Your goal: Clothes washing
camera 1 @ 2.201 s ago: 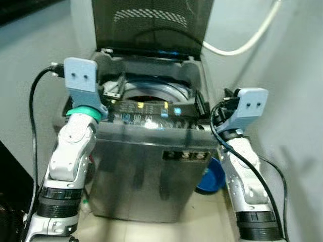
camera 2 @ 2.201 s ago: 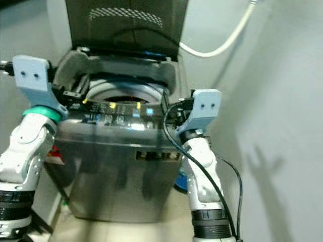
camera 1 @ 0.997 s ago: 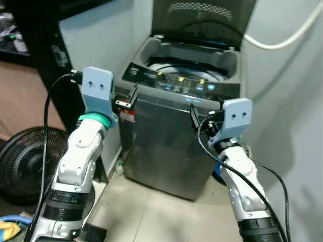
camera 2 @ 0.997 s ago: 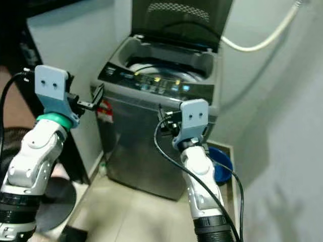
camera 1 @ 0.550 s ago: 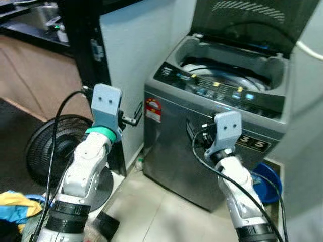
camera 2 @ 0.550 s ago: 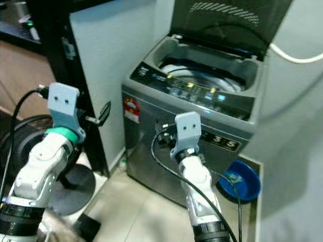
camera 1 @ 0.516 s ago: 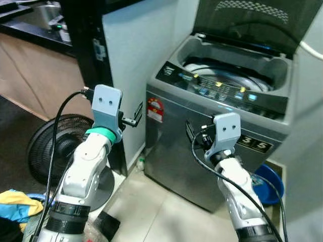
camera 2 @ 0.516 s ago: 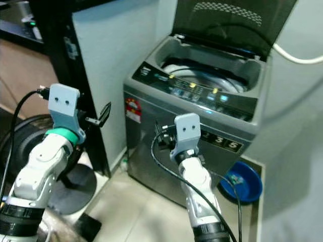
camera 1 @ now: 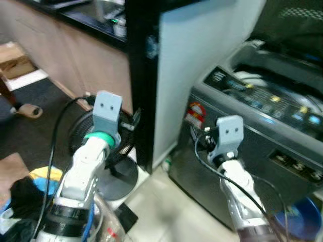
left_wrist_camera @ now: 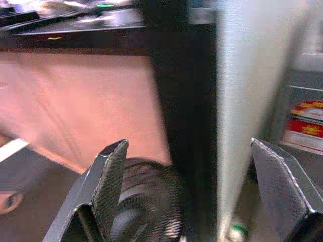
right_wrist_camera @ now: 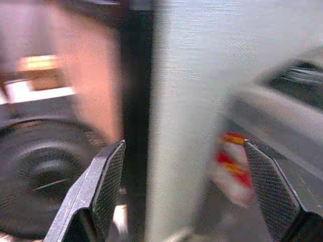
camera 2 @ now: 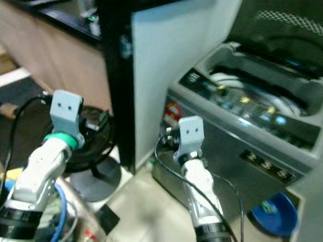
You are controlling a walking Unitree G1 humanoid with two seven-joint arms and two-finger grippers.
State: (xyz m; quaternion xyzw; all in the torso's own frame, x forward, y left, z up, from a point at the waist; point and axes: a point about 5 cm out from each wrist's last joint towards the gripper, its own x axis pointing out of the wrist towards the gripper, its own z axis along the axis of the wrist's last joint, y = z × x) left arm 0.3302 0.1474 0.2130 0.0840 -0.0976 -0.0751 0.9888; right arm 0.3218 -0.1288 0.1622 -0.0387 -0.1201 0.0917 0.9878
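Both arms raised with the left gripper [left_wrist_camera: 194, 191] and right gripper [right_wrist_camera: 184, 186] spread open and empty, the robot faces clothes in a blue-rimmed basket beside the open washing machine [camera 2: 242, 126], apparently between loads; picking up laundry likely comes next.

grey top-loading washing machine [camera 1: 262, 126] stands upright, its dark lid [camera 2: 282, 25] raised, beside a pale wall panel [camera 1: 202, 65].
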